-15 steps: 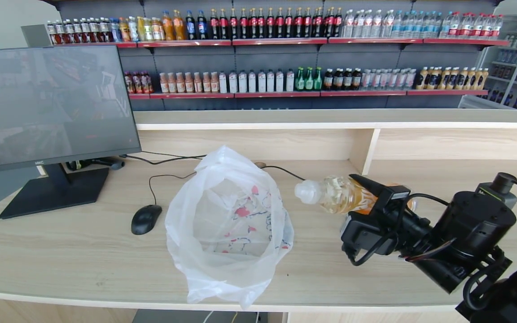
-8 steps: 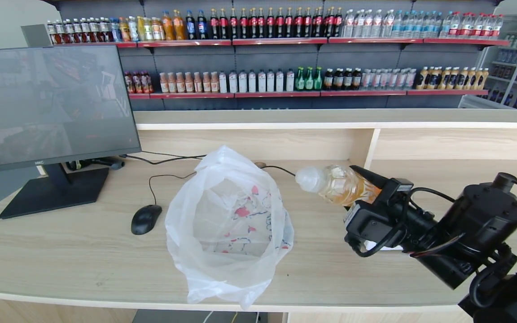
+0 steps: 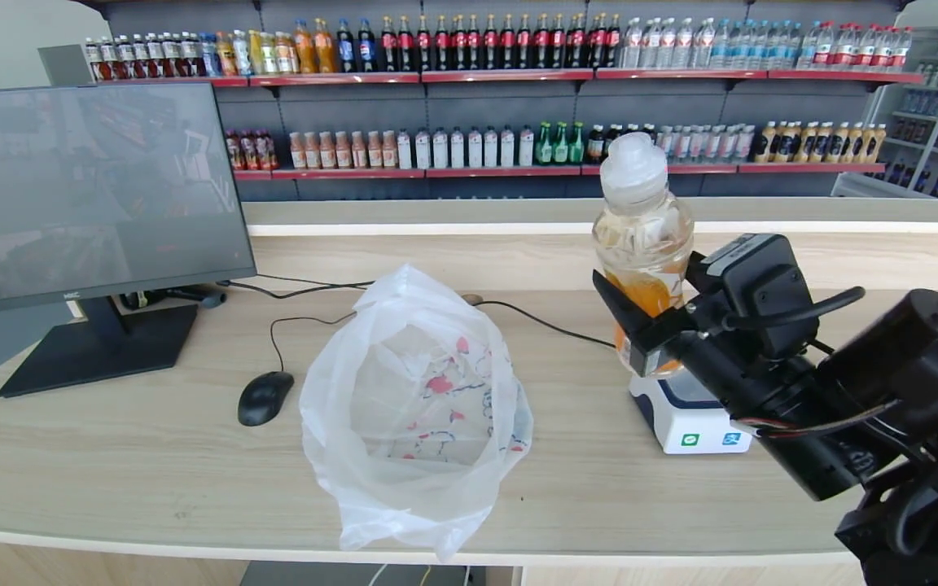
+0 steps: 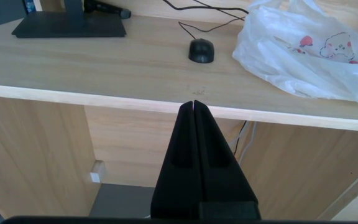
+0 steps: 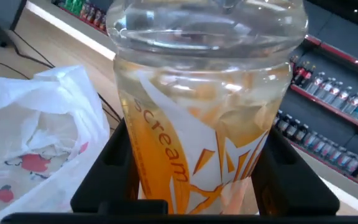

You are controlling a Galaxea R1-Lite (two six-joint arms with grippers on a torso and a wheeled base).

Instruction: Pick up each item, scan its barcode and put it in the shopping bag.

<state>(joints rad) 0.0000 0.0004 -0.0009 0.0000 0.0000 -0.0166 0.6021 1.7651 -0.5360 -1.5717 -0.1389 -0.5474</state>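
A clear drink bottle (image 3: 641,236) with a white cap and orange label stands upright in the air, held low on its body by my right gripper (image 3: 650,325), which is shut on it. Up close the bottle (image 5: 204,99) sits between the black fingers (image 5: 107,174). It hangs just above a white barcode scanner (image 3: 687,417) on the counter. The white plastic shopping bag (image 3: 416,407) lies open at the counter's middle, left of the bottle. My left gripper (image 4: 193,107) is shut and empty, below the counter's front edge.
A monitor (image 3: 86,203) on a black stand fills the left of the wooden counter (image 3: 151,464). A black mouse (image 3: 264,396) and its cable lie between monitor and bag. A raised wooden ledge (image 3: 599,216) runs behind, with stocked drink shelves beyond.
My right gripper rose and turned the bottle from lying sideways, cap pointing left, to standing upright. The scanner beneath it has come into sight. The left arm and bag are unchanged.
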